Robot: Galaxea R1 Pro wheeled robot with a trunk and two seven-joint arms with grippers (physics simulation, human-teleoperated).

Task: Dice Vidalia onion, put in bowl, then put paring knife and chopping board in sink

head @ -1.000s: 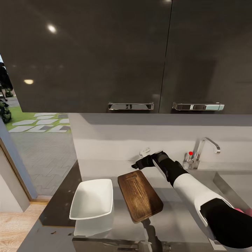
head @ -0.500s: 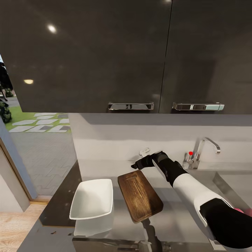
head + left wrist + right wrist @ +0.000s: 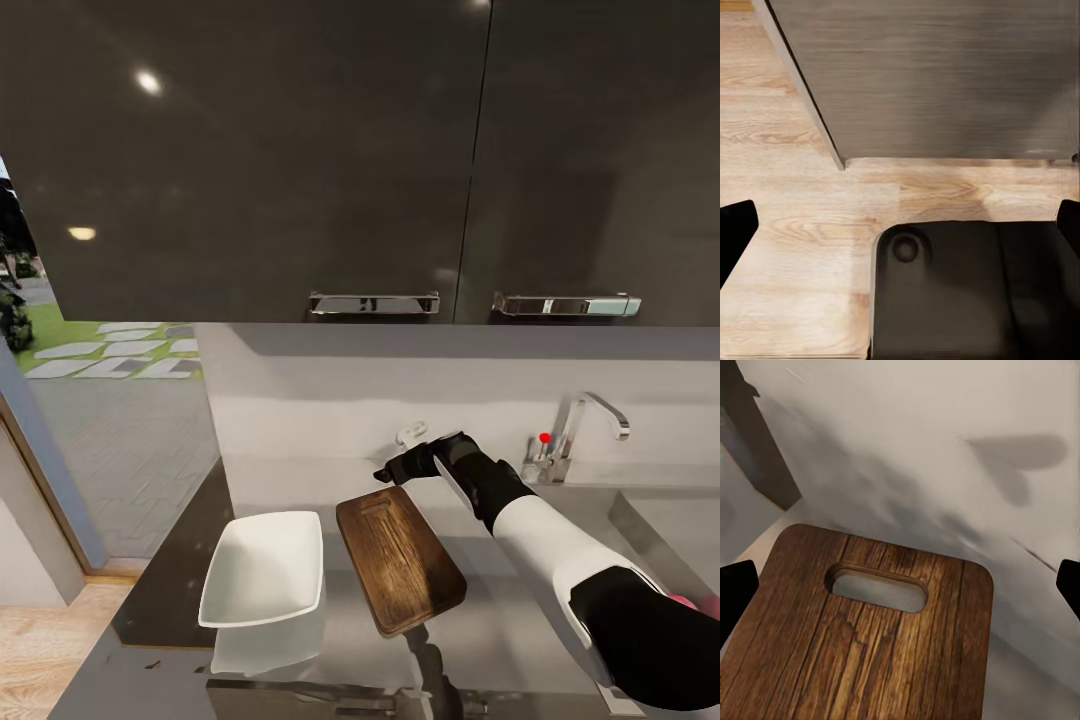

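Dark wall cabinets [image 3: 300,150] hang over the grey table [image 3: 520,590], the sink [image 3: 670,520] and its tap [image 3: 590,420] to the right, where the chopping board [image 3: 400,560] lies just beside the white bowl [image 3: 265,570], the right gripper [image 3: 392,468] hovering fingers apart over its slotted end.

Chopping board [image 3: 400,559] on countertop [image 3: 500,610]: bowl [image 3: 264,568] just left of it, sink [image 3: 672,535] well right, tap [image 3: 583,421] behind-right.

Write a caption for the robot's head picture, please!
Right gripper hovers open by the chopping board's slot end, white bowl beside it on the countertop.
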